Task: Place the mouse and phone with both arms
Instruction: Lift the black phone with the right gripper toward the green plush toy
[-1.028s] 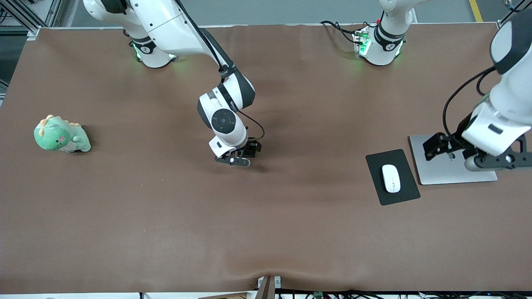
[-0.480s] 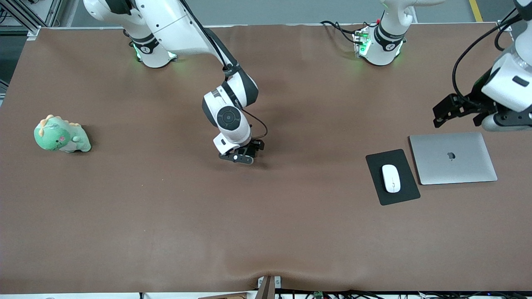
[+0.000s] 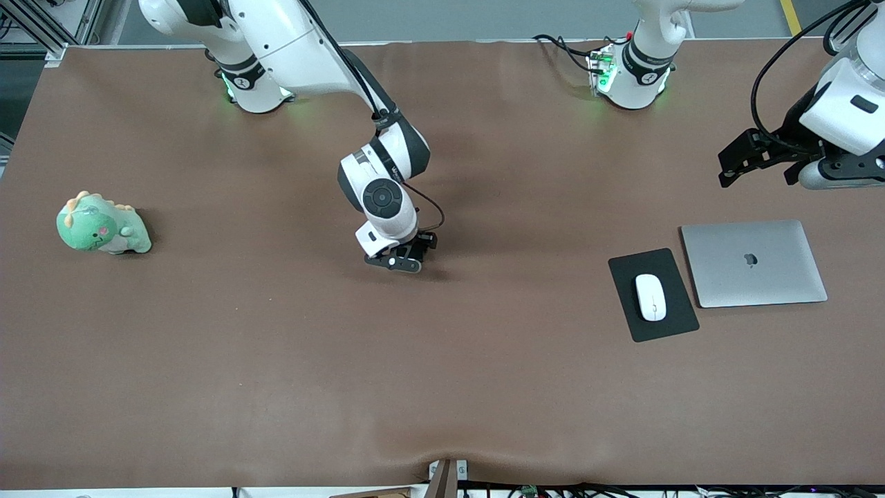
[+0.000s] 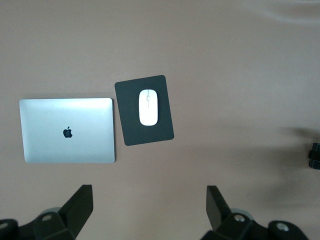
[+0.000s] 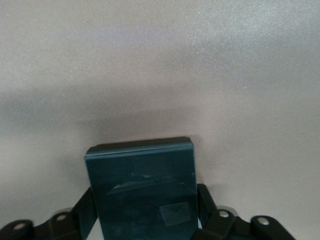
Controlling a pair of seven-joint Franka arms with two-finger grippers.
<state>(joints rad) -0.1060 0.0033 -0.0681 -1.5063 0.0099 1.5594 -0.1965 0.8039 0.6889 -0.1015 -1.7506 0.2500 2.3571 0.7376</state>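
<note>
Two arms are seen in the front view. The right gripper (image 3: 408, 257) is held low over the middle of the brown table (image 3: 276, 360), well apart from the mouse (image 3: 650, 297), which lies on the black mouse pad (image 3: 674, 325) just beside the closed silver laptop (image 3: 753, 263) toward the left arm's end. The left gripper (image 3: 760, 162) is raised over bare table farther from the front camera than the laptop. A green plush toy (image 3: 102, 225) sits toward the right arm's end.

From the left wrist view, the left gripper (image 4: 150, 207) is shown with fingers (image 4: 80, 202) spread wide and nothing between them; mouse (image 4: 148, 107), mouse pad (image 4: 150, 137) and laptop (image 4: 67, 130) lie apart from it.

From the right wrist view, the phone (image 5: 142, 192) is clamped between the fingers of the right gripper (image 5: 145, 215), projecting past the fingertips, close above the table.
</note>
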